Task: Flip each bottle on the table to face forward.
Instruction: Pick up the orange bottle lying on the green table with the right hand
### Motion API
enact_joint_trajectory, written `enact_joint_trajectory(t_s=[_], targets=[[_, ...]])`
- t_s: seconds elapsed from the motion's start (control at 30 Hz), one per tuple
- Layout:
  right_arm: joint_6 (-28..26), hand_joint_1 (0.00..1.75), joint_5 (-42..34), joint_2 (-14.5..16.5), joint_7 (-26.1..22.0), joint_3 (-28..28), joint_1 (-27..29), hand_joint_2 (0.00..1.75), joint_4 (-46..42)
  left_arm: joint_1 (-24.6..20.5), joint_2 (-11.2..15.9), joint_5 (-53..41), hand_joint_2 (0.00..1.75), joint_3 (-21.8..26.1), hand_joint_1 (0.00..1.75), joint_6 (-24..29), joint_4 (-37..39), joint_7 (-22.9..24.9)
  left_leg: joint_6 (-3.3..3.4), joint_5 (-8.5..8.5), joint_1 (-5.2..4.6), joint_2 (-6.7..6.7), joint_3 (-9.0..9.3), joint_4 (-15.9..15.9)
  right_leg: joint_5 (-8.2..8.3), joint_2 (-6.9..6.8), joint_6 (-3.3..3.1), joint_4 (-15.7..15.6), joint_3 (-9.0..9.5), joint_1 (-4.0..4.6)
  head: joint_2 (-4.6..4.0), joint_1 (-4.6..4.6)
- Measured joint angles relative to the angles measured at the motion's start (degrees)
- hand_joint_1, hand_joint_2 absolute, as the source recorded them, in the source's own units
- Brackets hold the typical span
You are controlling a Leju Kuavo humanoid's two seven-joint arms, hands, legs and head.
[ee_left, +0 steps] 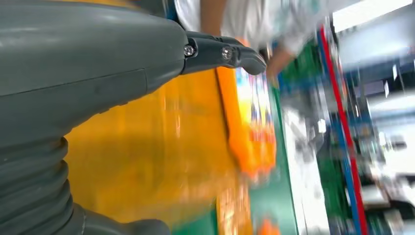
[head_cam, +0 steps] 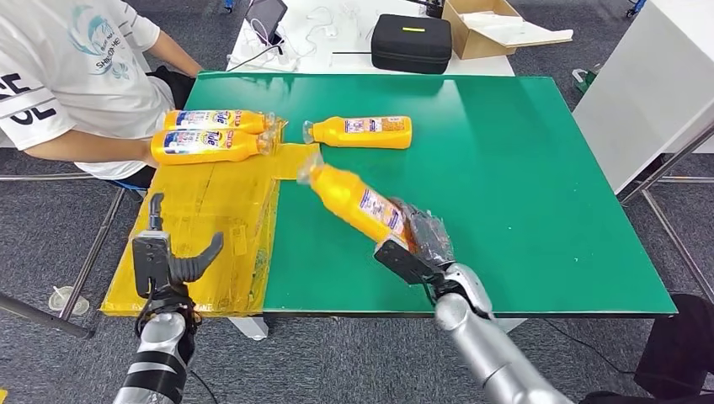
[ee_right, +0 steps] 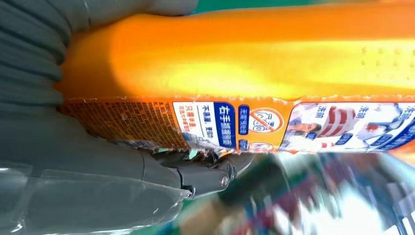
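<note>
Right half of the green tabletop [head_cam: 539, 185] lies open; the left side is crowded.

Two orange detergent bottles [head_cam: 210, 135] lie side by side at the far left corner on the yellow taped sheet [head_cam: 210, 227], with a person's forearm [head_cam: 93, 147] just beside them. A third bottle [head_cam: 362, 131] lies near the far edge at mid-tabletop. The bottle in the right hand [head_cam: 417, 244] slants across the middle.

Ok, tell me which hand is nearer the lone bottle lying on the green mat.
Right. The right hand holds another bottle tilted just in front of the lone bottle. The left hand hovers over the yellow sheet at the near table edge, farther off.
</note>
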Motion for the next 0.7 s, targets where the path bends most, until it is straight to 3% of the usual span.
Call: enact_joint_trajectory(t_s=[0.23,0.4,0.63,0.7], targets=[[-7.1,1.75,-2.6,4.7,-5.6,-8.3,6.8,1.75,-13.3,0.7,-1.8,0.6,1.75,-0.6,0.00,-4.2,-1.5,0.8,0.02,-0.02,-0.11,-0.01,-0.24,0.0,-0.01,-0.02,0.01,0.0,-0.21,-0.12,0.00,0.05],[-14.1,1.75,0.4,7.0,-10.3,-11.6,9.8,1.75,-18.3,1.4,-2.7,6.8,1.75,-1.9,0.00,-16.0,-3.2,5.5,0.02,-0.02,-0.13,-0.03,-0.26,0.0,-0.01,-0.05,0.02,0.0,-0.23,-0.13,0.01,0.04],[-15.2,1.75,1.5,7.9,-11.2,-13.3,11.7,1.75,-21.1,1.8,-3.2,9.6,1.75,-3.6,0.00,-20.5,-5.3,7.3,0.01,-0.03,-0.10,0.02,-0.25,0.0,-0.01,-0.03,0.02,0.0,-0.25,-0.10,0.01,0.04],[-15.4,1.75,2.3,8.0,-11.8,-13.6,11.9,1.75,-21.3,2.1,-3.2,12.9,1.75,-4.0,0.00,-24.7,-5.8,8.7,0.01,-0.03,-0.09,0.02,-0.25,0.0,-0.01,-0.04,0.01,0.0,-0.25,-0.09,0.00,0.04]])
